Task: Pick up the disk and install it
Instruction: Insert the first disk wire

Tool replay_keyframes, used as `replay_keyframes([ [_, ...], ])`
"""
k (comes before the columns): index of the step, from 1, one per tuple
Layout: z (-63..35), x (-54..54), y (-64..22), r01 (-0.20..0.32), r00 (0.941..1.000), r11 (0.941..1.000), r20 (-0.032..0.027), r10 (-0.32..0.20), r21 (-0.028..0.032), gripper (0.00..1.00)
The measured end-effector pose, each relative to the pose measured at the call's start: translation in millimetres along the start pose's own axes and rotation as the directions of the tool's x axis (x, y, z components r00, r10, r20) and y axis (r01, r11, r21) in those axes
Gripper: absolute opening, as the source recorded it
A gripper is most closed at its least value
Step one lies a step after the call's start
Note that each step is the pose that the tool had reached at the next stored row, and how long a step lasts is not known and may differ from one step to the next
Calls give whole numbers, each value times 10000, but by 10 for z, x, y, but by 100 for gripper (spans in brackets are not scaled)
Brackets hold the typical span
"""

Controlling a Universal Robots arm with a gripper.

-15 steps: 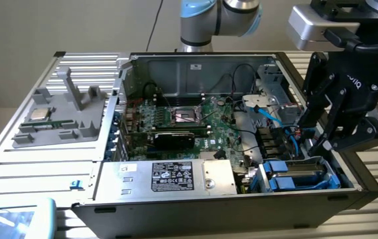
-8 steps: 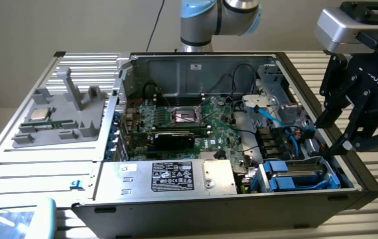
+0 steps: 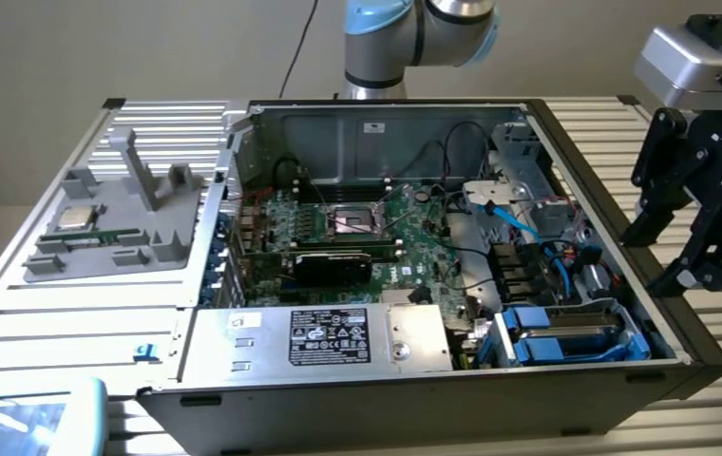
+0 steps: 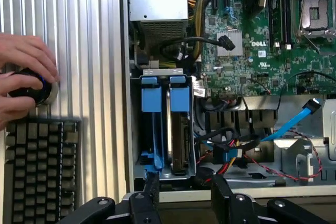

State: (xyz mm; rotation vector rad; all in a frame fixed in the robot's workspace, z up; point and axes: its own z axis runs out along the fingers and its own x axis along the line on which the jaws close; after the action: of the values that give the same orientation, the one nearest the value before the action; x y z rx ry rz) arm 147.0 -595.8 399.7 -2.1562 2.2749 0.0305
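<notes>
Silver-grey metal disk in bright blue plastic carrier [image 4: 178,129] stands edge-on to fit the metal drive cage [image 4: 163,71]
Black gripper [image 4: 185,187] hovers over it, jaws released and empty

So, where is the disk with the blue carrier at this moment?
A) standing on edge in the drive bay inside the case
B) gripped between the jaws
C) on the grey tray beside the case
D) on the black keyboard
A: the disk stands on edge in the drive bay at the corner of the case, while the jaws are open and hold nothing.
</notes>
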Motion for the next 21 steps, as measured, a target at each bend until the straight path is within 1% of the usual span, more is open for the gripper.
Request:
replay_keyframes([
  [1,16,-13,-12,0,10000,10000,0,0,-16,52],
  [3,49,-41,-68,-1,10000,10000,-1,1,-55,52],
  [5,84,-92,-102,-1,10000,10000,-5,1,-67,52],
  [8,139,-171,-107,-2,10000,10000,3,2,-80,52],
  [9,157,-185,-111,-1,10000,10000,16,1,-84,52],
  [10,169,-187,-115,-3,10000,10000,33,3,-100,52],
  [11,178,-187,-118,-8,10000,9999,44,8,-129,52],
  [13,204,-203,-117,-32,10000,9999,44,33,-170,52],
  [14,221,-209,-117,-49,10000,9998,47,50,-181,52],
  [21,323,-320,-113,-108,9999,9998,42,109,-184,52],
])
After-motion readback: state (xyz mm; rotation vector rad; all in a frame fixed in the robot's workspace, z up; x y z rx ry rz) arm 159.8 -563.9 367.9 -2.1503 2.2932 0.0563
